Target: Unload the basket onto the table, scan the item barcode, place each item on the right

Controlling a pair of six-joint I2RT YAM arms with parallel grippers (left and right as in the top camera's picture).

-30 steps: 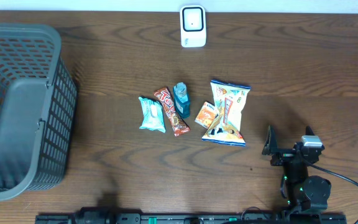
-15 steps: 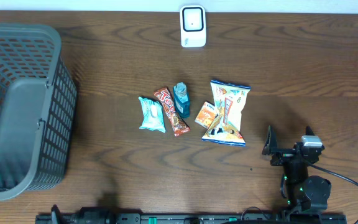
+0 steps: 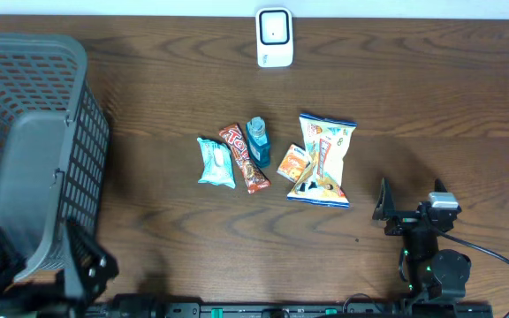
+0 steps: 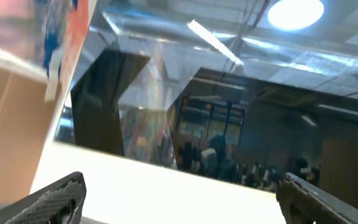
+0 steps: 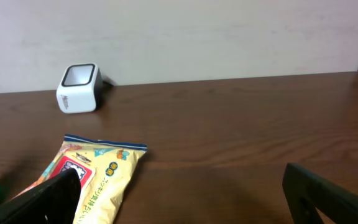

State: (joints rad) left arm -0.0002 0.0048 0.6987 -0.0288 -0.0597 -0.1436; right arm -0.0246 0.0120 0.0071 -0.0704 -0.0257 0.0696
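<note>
Several items lie mid-table: a teal packet [image 3: 216, 162], a red candy bar [image 3: 243, 157], a small blue bottle [image 3: 257, 137], an orange packet [image 3: 293, 162] and a yellow snack bag [image 3: 325, 159] [image 5: 95, 180]. The white barcode scanner [image 3: 273, 37] [image 5: 79, 88] stands at the far edge. My right gripper [image 3: 411, 209] [image 5: 182, 199] rests open, right of the yellow bag and near the front edge, holding nothing. My left gripper [image 3: 38, 265] [image 4: 185, 205] is open at the front left by the basket. Its camera points up at the ceiling, and nothing is between its fingers.
A large grey mesh basket [image 3: 87, 177] fills the table's left side. The brown wooden table [image 3: 458, 88] shows bare wood right of the items. A white wall runs behind the scanner.
My left gripper has moved into the overhead view at the front left, in front of the basket. The right arm and the items have not moved.
</note>
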